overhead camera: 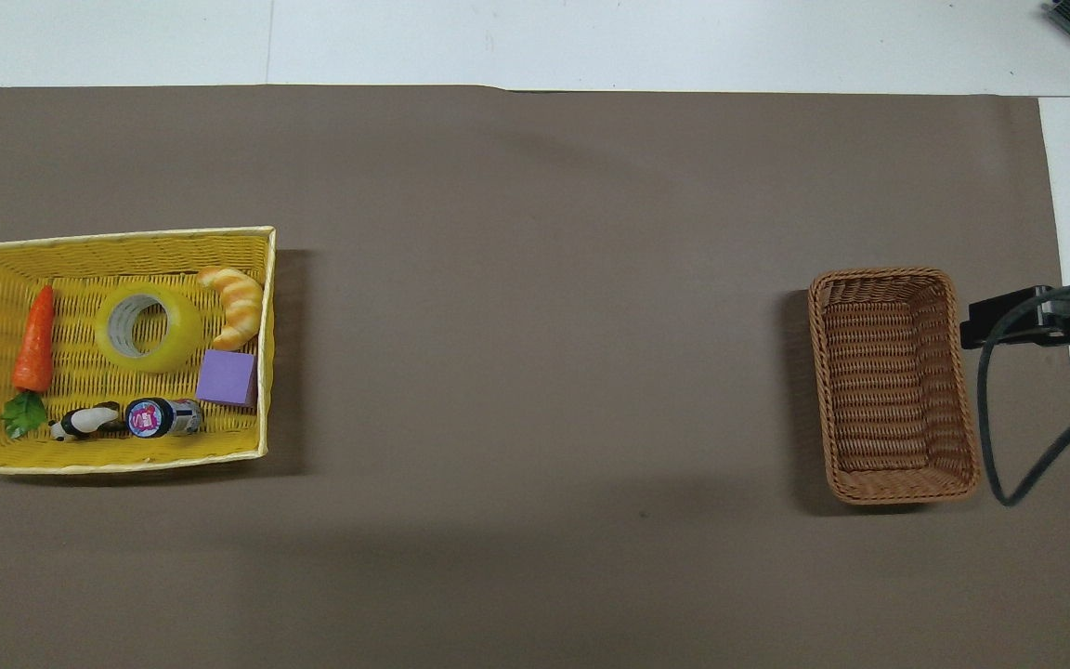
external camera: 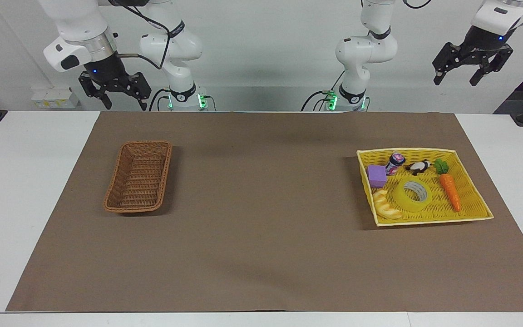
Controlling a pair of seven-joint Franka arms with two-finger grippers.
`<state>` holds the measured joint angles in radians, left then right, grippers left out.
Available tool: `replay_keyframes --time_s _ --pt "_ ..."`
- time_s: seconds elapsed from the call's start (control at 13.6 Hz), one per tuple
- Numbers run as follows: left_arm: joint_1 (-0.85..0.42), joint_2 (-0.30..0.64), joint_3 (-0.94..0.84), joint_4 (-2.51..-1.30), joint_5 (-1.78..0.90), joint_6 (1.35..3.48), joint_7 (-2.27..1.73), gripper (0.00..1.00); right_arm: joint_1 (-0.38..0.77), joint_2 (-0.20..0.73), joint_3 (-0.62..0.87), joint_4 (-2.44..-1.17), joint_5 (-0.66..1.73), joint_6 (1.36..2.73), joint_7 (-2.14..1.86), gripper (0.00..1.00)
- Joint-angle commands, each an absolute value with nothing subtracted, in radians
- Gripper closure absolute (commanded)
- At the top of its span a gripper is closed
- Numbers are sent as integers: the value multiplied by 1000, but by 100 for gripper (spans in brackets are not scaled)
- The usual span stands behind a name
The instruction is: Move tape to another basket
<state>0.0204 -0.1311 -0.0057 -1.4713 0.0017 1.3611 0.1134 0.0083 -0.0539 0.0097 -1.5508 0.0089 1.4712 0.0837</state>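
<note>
One brown mat [external camera: 261, 254] | white table [external camera: 12, 190] | pale wall [external camera: 266, 54]

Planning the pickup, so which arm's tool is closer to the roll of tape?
Left. The left tool hangs high at the yellow tray's end of the table, where the tape lies. The right tool hangs high at the brown basket's end.
</note>
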Motion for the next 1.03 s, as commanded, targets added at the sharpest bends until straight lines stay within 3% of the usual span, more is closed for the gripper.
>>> replay_keyframes --time_s 0.0,0.37,0.74,0.96 --pt "25 -147 -9 -1485 9 1388 117 0 6 -49 11 -1543 8 1460 63 0" --pt "25 -133 -8 -1497 -1 1492 146 0 8 -52 12 -1548 8 1460 63 0" --pt "60 -111 -8 -1610 -17 1616 230 0 9 -54 12 -1549 8 1459 63 0" --pt "100 -42 -8 -1640 -17 1680 245 0 8 -54 12 -1551 8 1456 63 0"
